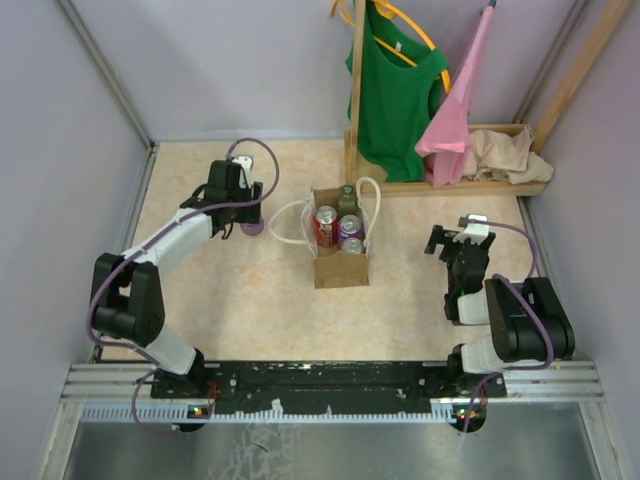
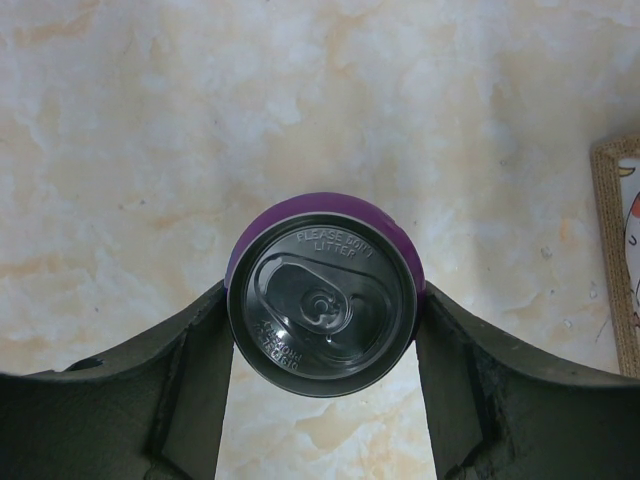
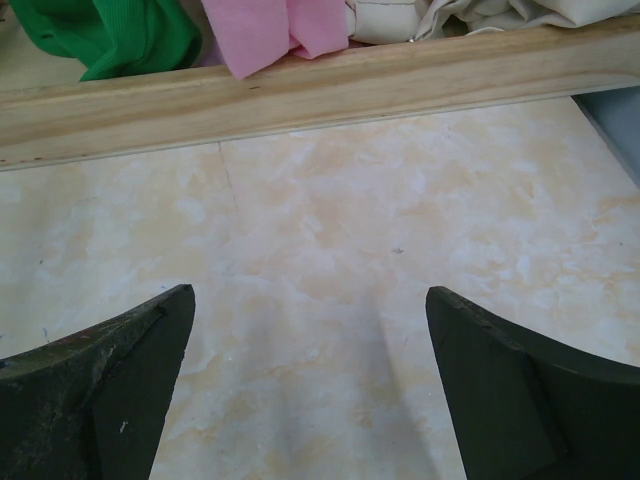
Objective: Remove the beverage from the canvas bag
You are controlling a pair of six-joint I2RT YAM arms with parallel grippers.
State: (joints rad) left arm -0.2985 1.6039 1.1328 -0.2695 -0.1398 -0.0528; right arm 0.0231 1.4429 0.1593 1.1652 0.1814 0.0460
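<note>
Left fingers (image 2: 190,385) grip purple can (image 2: 322,308) outside canvas bag (image 1: 340,264)

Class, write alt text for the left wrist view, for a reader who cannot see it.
Seen from straight above, a purple can with a silver top is held over the marbled beige table, gripped at both sides by the dark fingers of the left gripper. A brown edge of the canvas bag shows at far right.
</note>
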